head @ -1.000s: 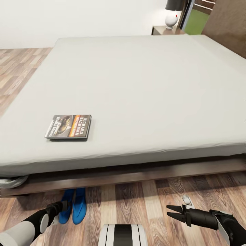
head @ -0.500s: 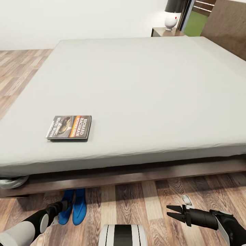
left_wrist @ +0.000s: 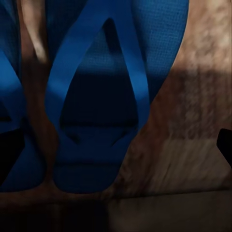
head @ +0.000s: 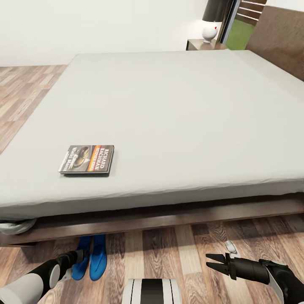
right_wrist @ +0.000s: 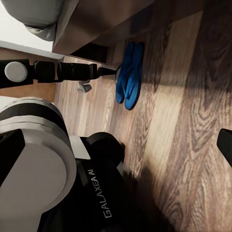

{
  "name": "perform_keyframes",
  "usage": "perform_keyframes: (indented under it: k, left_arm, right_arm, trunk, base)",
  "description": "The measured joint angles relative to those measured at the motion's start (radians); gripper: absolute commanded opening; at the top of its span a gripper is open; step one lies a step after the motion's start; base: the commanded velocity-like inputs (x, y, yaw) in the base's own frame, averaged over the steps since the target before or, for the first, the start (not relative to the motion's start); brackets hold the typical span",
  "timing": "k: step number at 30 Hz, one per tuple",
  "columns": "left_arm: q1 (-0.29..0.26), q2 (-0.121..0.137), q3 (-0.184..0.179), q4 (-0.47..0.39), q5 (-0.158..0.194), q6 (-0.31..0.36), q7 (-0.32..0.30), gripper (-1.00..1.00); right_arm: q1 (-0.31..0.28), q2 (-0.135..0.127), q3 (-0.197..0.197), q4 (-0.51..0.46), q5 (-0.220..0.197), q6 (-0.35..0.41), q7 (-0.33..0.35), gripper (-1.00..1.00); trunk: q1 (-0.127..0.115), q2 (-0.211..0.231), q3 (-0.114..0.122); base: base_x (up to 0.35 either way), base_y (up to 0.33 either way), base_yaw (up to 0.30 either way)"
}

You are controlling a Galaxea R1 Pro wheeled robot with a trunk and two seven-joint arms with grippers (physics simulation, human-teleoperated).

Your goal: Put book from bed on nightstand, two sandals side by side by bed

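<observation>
Thin, light, stiff-looking book (head: 87,159) flat on the bed (head: 169,105) near its foot edge; probably best pinched by an overhanging edge. Sandals (head: 90,257) paired on floor beside the frame. Right gripper (head: 214,262) fingers spread, empty; left gripper (head: 80,254) state unclear.

Where things lie around the bed

The book (head: 87,160) lies on the bed (head: 177,118) near its front left corner. The two sandals (head: 90,258) lie side by side on the floor (head: 169,249), partly under the bed's front edge.

The bed (head: 169,126) frame hides the sandals' (head: 90,259) heel ends; the headboard (head: 278,38) is cropped.
</observation>
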Motion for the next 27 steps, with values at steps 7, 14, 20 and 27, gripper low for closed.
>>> perform_keyframes:
  k: [7, 14, 20, 27]
  left_arm:
    - [0.0, 0.0, 0.0, 0.003, 0.0, -0.003, 0.001, 1.0]
    - [0.0, 0.001, -0.001, 0.006, 0.0, -0.01, 0.003, 1.0]
    - [0.0, 0.0, 0.0, 0.006, 0.0, -0.025, 0.001, 1.0]
    - [0.0, 0.0, 0.0, 0.006, -0.001, -0.03, 0.001, 1.0]
  right_arm:
    - [0.0, 0.0, 0.0, 0.0, 0.0, 0.0, 0.0, 1.0]
    - [0.0, 0.0, 0.0, 0.0, 0.0, 0.0, 0.0, 1.0]
    - [0.0, 0.0, 0.0, 0.0, 0.0, 0.001, 0.0, 1.0]
    - [0.0, 0.0, 0.0, 0.0, 0.0, 0.001, 0.0, 1.0]
  trunk:
    - [0.0, 0.0, 0.0]
    - [-0.001, 0.0, 0.008]
    - [-0.003, 0.001, 0.023]
    - [-0.003, 0.001, 0.023]
  base:
    - [0.0, 0.0, 0.0]
    - [0.0, 0.0, 0.0]
    - [0.0, 0.0, 0.0]
    - [0.0, 0.0, 0.0]
